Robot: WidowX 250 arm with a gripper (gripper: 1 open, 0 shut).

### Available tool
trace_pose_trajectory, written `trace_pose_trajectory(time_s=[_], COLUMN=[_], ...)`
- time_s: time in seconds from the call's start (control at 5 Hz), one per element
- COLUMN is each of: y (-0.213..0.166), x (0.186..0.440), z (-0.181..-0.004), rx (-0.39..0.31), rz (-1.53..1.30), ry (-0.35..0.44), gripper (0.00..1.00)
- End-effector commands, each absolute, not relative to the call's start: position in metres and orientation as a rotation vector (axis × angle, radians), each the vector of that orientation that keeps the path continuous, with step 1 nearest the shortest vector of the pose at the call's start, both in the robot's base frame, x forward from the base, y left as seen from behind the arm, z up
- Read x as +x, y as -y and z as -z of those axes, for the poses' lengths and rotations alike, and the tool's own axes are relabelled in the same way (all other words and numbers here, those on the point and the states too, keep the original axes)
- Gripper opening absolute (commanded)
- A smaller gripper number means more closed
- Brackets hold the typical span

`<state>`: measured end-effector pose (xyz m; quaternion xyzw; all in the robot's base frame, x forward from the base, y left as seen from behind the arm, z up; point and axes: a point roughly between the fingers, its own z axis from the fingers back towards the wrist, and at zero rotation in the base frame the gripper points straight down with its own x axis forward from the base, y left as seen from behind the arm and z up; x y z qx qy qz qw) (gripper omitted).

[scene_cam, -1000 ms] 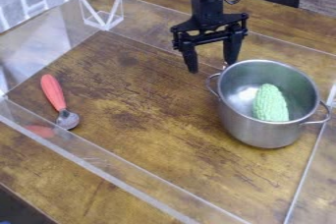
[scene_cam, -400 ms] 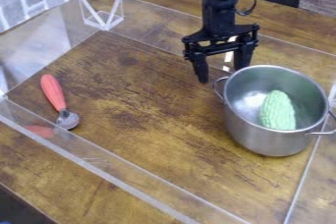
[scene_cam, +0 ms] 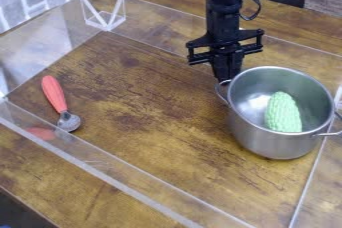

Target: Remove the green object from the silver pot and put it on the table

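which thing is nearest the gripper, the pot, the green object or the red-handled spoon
The pot: its rim is right by the gripper. The green object lies inside it, the spoon far across the table.

One silver pot point(scene_cam: 278, 137) — just in front of the gripper point(scene_cam: 225, 62), close by its fingers — with two side handles. One green object point(scene_cam: 283, 113), inside that pot, a little beyond the gripper's pot side. One red-handled metal spoon point(scene_cam: 59, 102), well apart from the gripper, across the wood on the side away from the pot. One robot arm, one gripper, and a single wooden table point(scene_cam: 134, 92) — beneath them all.
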<state>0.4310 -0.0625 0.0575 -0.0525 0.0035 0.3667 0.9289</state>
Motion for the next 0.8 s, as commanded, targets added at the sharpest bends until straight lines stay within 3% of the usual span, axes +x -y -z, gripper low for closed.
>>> trace_pose_trajectory(time_s=[0.0,0.6], y=[0.076,0.079], x=[0.438,0.44], z=[-0.091,-0.104], rx=[-0.152,-0.176], rz=[-0.754,-0.806], ry=[0.063,0.087], gripper=[0.0,0.0])
